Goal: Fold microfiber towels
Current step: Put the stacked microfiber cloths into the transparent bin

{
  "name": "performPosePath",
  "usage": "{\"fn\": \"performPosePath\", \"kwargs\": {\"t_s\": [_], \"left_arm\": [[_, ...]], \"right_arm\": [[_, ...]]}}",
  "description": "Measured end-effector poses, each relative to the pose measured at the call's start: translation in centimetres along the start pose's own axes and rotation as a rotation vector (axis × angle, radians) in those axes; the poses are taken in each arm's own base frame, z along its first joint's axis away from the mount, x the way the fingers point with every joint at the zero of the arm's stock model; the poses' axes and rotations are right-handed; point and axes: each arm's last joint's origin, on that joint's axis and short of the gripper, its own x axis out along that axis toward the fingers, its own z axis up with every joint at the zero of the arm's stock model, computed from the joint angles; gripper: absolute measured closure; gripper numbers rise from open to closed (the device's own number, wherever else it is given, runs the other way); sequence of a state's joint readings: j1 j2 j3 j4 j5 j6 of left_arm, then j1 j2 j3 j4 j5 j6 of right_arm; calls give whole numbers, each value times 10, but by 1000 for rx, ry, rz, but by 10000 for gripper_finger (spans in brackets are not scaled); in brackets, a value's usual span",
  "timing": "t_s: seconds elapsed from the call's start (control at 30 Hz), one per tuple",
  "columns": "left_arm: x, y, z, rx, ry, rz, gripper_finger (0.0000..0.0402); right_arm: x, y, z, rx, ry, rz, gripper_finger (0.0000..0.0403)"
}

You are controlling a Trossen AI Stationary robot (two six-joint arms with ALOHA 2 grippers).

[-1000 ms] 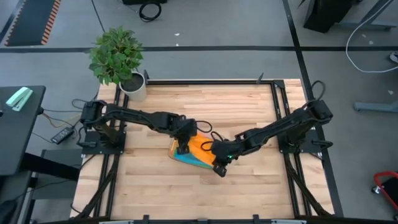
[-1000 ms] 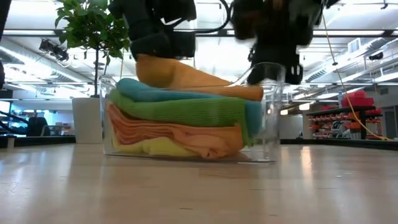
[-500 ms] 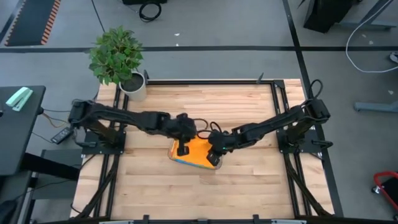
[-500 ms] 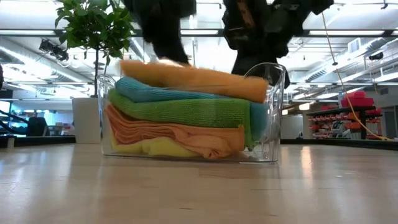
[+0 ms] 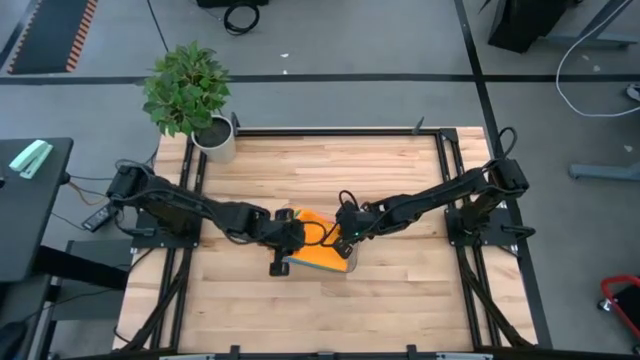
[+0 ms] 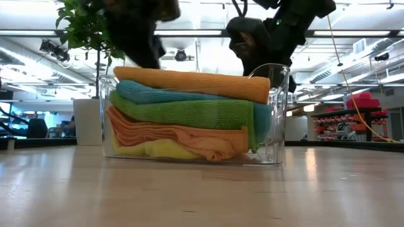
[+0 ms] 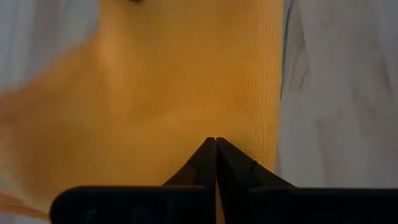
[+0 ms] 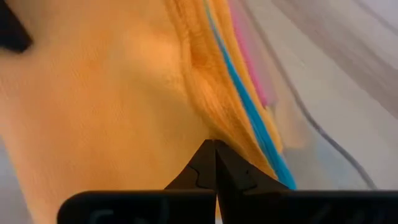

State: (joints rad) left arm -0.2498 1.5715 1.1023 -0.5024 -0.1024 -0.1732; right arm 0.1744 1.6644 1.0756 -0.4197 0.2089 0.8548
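A clear plastic bin (image 6: 278, 113) on the wooden table (image 5: 400, 170) holds the folded microfiber towels (image 6: 189, 116), stacked yellow, orange, green, blue, with an orange towel (image 5: 318, 240) on top. The left gripper (image 5: 279, 266) and right gripper (image 5: 343, 244), fingers pressed together, flank that top towel.

No text, label, brand, number or sign can be read anywhere.
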Motion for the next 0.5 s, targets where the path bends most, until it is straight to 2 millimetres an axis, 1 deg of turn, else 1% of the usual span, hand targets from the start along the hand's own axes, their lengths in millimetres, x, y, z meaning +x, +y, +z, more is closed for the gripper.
{"fn": "performPosePath", "kwargs": {"t_s": [0.13,0.3,0.43,0.5], "left_arm": [[12,-2,-17,-23,23,0,396],[27,-1,-33,-107,-37,-9,381],[30,1,-33,-153,-101,-11,389],[31,3,-29,-171,-141,-17,395]], "right_arm": [[10,-1,-2,-92,29,-10,401],[12,-9,-3,-120,75,-75,402],[4,-14,0,-144,87,-110,402],[-1,-11,6,-170,90,-105,402]]}}
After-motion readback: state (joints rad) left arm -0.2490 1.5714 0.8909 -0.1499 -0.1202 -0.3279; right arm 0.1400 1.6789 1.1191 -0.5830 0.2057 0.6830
